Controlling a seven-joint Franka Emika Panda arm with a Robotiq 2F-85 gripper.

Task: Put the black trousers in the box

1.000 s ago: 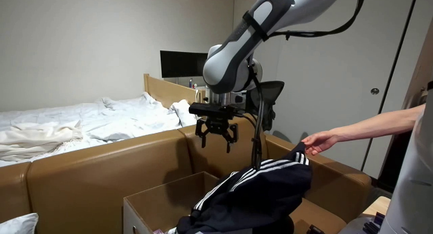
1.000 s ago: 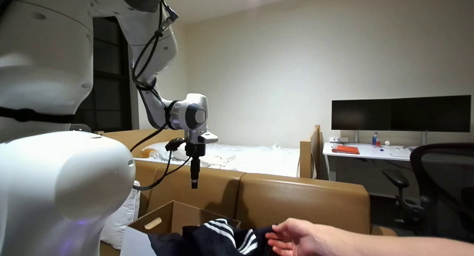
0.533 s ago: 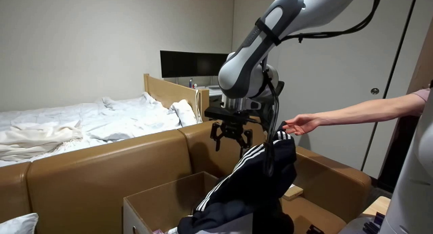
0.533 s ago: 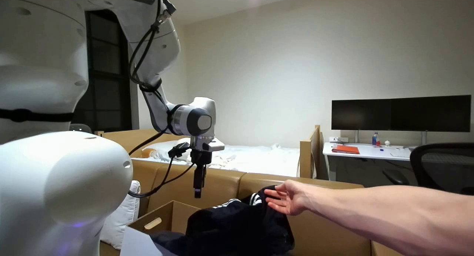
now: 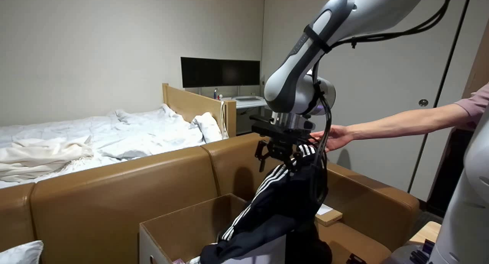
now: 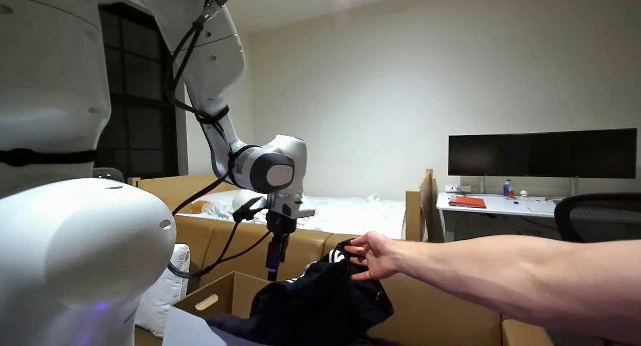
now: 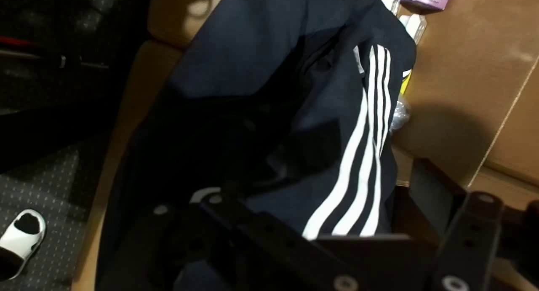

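Tan leather sofa (image 5: pixel 126 195) runs out of frame | white-sided, brown-lined cardboard box (image 5: pixel 187 227) is cropped below | black fabric trousers with white stripes (image 5: pixel 282 203) slant from inside it over one wall | black two-finger gripper (image 5: pixel 278 167) stands jaws apart, cloth contact unclear | bare hand (image 6: pixel 378 256) holds the trousers' raised end

A brown couch (image 5: pixel 126 187) spans the near side. On its left leans a white pillow (image 6: pixel 168 298); right of that stands an open box (image 5: pixel 187 225), its base out of frame. Farther right on the couch lies a flat tan package (image 5: pixel 330 218). Beyond, the bed (image 5: pixel 195 99) carries white bedding (image 5: pixel 126 132) and a cream blanket (image 5: pixel 46 155). The far desk (image 6: pixel 501 208) holds two monitors (image 6: pixel 488 155), an orange folder (image 6: pixel 467 202) and a bottle (image 6: pixel 506 188). On the grey floor (image 7: pixel 63 173) is a white shoe (image 7: pixel 17 239).
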